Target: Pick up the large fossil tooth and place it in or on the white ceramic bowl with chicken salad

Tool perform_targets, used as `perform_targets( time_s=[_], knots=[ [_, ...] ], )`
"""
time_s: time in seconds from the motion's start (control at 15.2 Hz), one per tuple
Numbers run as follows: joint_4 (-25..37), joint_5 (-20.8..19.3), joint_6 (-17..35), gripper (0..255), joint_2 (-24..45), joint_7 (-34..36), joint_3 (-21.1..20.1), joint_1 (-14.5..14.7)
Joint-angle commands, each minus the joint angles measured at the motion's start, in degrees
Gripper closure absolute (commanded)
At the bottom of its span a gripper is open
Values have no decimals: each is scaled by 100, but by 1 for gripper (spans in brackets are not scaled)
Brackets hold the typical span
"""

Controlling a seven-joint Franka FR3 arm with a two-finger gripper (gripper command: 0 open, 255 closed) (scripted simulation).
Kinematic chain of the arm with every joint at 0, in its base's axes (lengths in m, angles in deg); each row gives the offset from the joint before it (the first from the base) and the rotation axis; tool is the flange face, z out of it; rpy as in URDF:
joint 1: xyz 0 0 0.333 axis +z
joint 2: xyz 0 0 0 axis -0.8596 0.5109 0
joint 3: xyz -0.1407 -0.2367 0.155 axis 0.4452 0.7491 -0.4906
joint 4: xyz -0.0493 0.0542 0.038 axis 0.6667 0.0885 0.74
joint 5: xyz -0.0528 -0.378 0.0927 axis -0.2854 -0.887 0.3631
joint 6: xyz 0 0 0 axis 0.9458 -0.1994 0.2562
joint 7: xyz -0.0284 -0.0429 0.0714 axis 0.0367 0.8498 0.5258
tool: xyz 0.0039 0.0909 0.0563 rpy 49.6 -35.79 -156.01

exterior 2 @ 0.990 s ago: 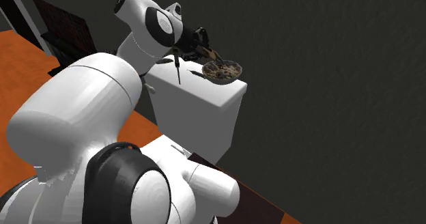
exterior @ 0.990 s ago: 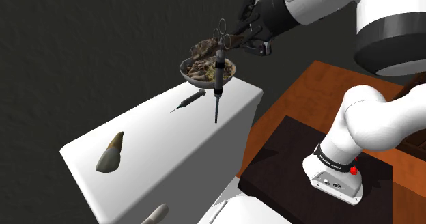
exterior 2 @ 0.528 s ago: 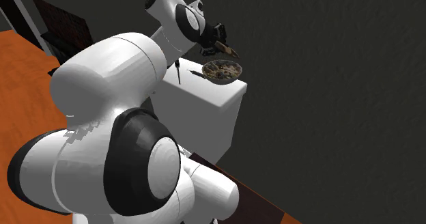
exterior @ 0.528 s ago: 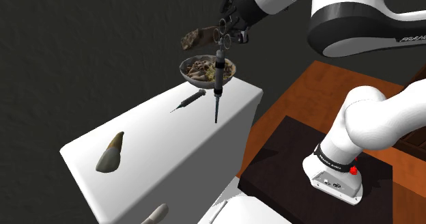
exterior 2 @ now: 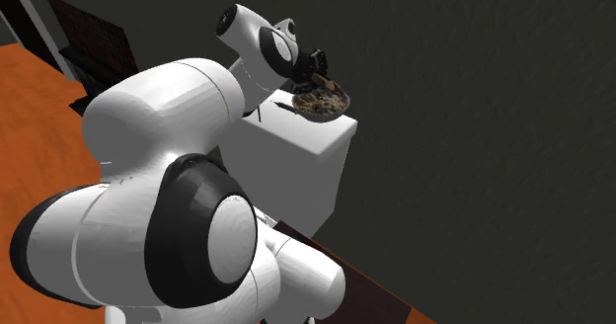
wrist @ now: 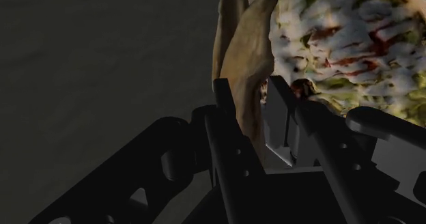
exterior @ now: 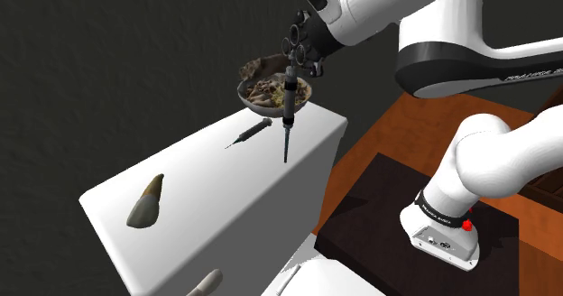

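The gripper (exterior: 290, 52) hangs over the far end of the white toilet tank (exterior: 207, 186), clenched on the large fossil tooth (exterior: 256, 68). In the wrist view, the two black fingers (wrist: 225, 120) press the brown, ridged tooth (wrist: 242, 72) between them. It pokes out just above the bowl of chicken salad (exterior: 253, 100), over the rim towards the shoulder view's left, and I can't tell whether it touches the food.

The bowl sits near the tank's far corner. Just beside it a dark pen-shaped tool (exterior: 288, 105) stands upright, and a second dark tool (exterior: 251, 134) lies flat nearby. Well apart, at the near end, lies a smaller tan tooth (exterior: 146, 201). The arm's base is on a dark stand (exterior: 361, 213) on an orange-brown floor (exterior: 406, 114).
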Motion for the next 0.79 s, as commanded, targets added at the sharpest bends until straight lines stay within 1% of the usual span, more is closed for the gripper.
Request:
perform_targets(
  time_s=[0.0, 0.2, 0.73],
  knots=[
    [-141, -42, 124, 255, -12, 101, -45, -23],
    [-389, -134, 363, 255, -10, 292, -133, -87],
    [-388, -136, 362, 255, -9, 293, -132, -85]
  ],
)
